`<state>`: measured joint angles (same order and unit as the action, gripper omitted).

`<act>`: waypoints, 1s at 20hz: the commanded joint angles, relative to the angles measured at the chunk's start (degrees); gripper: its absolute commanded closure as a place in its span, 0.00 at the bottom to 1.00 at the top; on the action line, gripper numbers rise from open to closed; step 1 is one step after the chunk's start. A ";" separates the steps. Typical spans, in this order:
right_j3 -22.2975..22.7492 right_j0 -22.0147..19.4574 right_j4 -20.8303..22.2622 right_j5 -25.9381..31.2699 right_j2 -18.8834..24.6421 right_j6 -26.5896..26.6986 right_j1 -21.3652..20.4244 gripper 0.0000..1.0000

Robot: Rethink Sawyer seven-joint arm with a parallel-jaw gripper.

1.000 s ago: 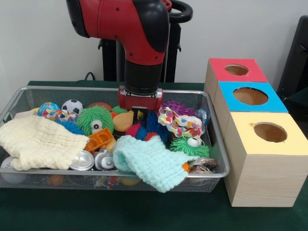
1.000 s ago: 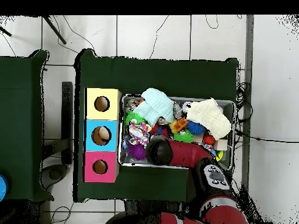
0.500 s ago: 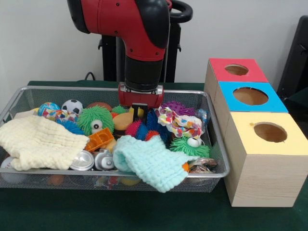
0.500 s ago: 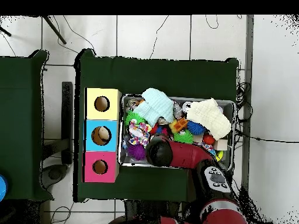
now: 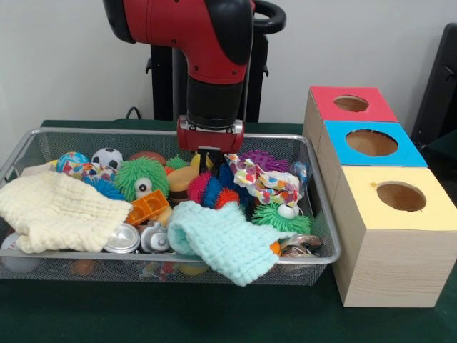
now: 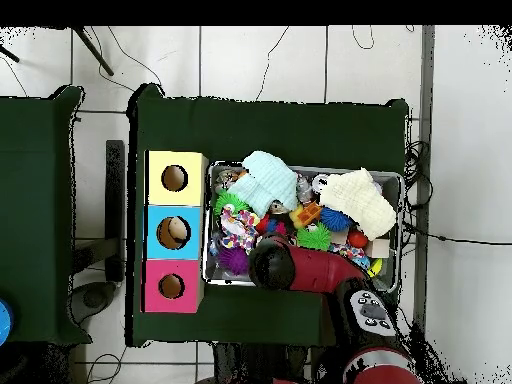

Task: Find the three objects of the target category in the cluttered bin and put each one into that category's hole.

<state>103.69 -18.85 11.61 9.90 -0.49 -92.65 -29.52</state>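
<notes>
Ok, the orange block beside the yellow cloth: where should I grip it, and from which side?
Come from straight above. The orange block lies tilted among the clutter, with the yellow cloth against one side and the cans below, so only its top is free. Probably pinch across its short sides.

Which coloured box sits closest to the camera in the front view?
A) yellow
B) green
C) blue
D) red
A: the yellow box stands nearest, with the blue box behind it and the red box farthest back.
</notes>
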 commanded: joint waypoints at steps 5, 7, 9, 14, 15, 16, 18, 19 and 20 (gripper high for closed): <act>4.79 -2.31 -2.22 0.32 1.93 -10.40 -0.36 1.00; 5.03 -1.94 -2.52 -0.04 1.64 -10.75 -0.29 1.00; 5.32 -1.70 -2.88 -0.39 1.43 -11.10 -0.25 1.00; 5.96 -1.75 -3.29 -0.63 1.13 -11.17 -0.50 1.00; 6.16 -1.78 -3.31 -0.73 1.14 -11.21 -0.59 1.00; 6.38 -1.81 -3.29 -0.90 1.12 -11.26 -0.66 1.00; 6.66 -1.80 -3.17 -1.24 1.00 -11.34 -0.77 1.00; 6.90 -1.77 -3.11 -1.32 0.95 -11.35 -0.95 1.00; 6.99 -1.74 -3.07 -1.41 0.82 -11.38 -1.03 1.00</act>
<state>105.10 -18.86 9.89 9.59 -0.54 -92.65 -29.99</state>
